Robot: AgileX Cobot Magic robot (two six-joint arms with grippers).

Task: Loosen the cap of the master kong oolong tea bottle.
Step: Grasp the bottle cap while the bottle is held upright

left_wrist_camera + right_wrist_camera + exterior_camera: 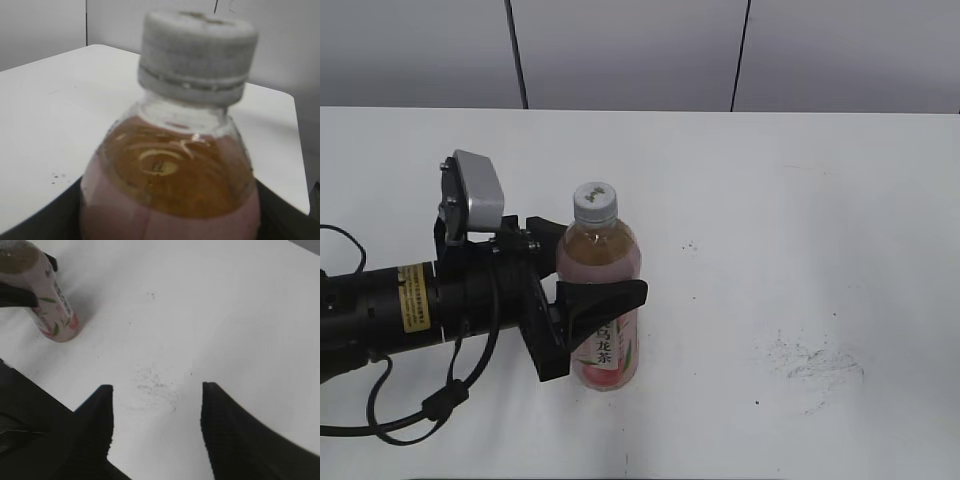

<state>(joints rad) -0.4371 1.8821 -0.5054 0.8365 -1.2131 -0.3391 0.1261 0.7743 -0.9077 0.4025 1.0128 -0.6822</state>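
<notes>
The master kong oolong tea bottle point(610, 345) stands upright on the white table, amber tea above a pink-and-white label. Its white-grey ribbed cap point(595, 200) sits on the neck. My left gripper point(603, 262) is shut on the bottle's body, one black finger behind it and one in front. The left wrist view shows the cap point(197, 55) and the bottle's shoulder point(175, 165) close up, with dark finger edges at both lower corners. My right gripper point(157, 390) is open and empty over the table, well away from the bottle point(50, 305). It is out of the exterior view.
The white table point(800, 200) ends at a grey panelled wall. Dark scuff marks point(815, 360) lie right of the bottle, and show between the right fingers point(150, 385). The left arm's black cable point(420, 410) loops at the front left.
</notes>
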